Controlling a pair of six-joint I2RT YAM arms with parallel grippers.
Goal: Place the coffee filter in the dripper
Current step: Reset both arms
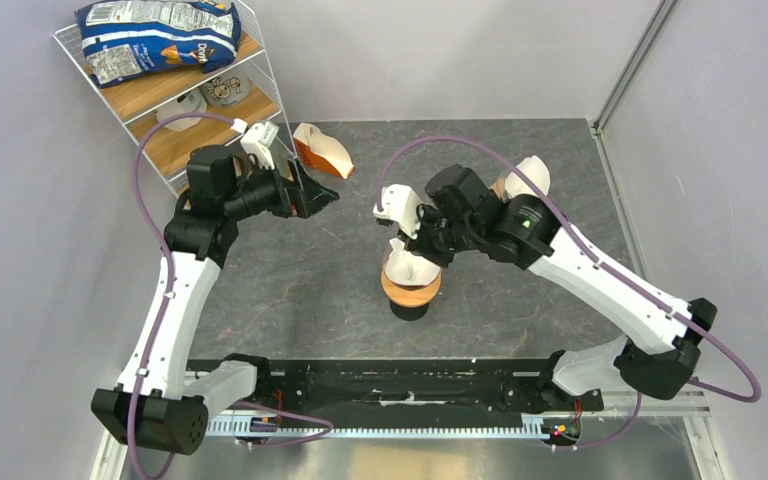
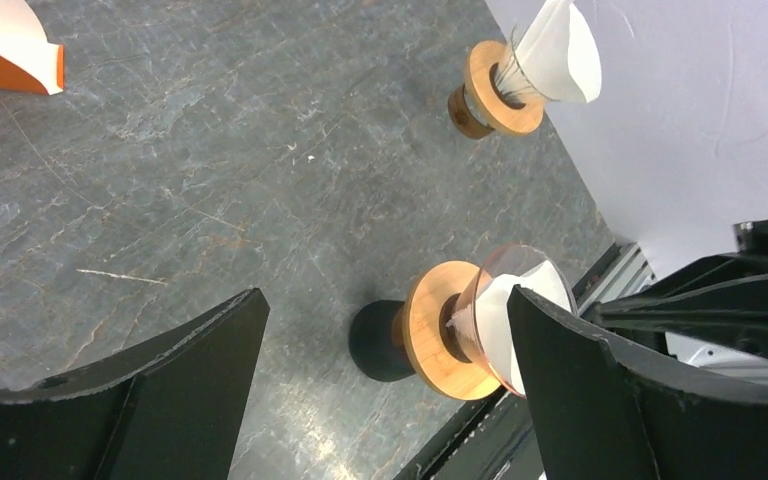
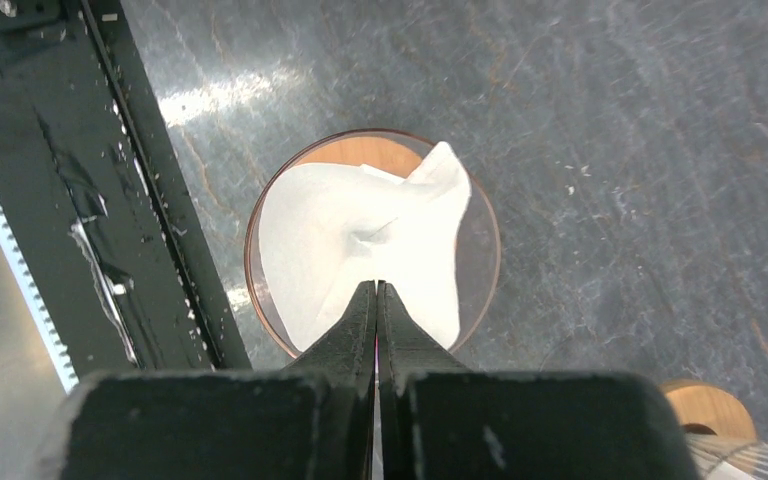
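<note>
Right gripper (image 3: pixel 377 288): fingers pressed flat together, only a hairline gap, a thin pale sliver showing in it. The tips sit above the coffee filter (image 3: pixel 340 225), shut on nothing. The filter is inside the dripper (image 3: pixel 360 153), opened out against the glass, creased in the middle, one corner poking up past the far rim. From the top view a point of the paper rises apart from the fingertips. The dripper stands upright on a black base (image 1: pixel 410 311) on the grey table (image 1: pixel 300 290), centre, near the arm rail. Left gripper (image 2: pixel 380 300): wide open, nothing between the fingers, raised over the table left of the dripper and well apart from it. A second wooden-collared cone (image 1: pixel 523 178) with white paper in it stands behind the right arm. An orange-and-white packet (image 1: pixel 322 150) lies at the back, just beyond the left gripper. A wire shelf (image 1: pixel 160 115) in the back-left corner has a blue chip bag (image 1: pixel 157 35) on top.
</note>
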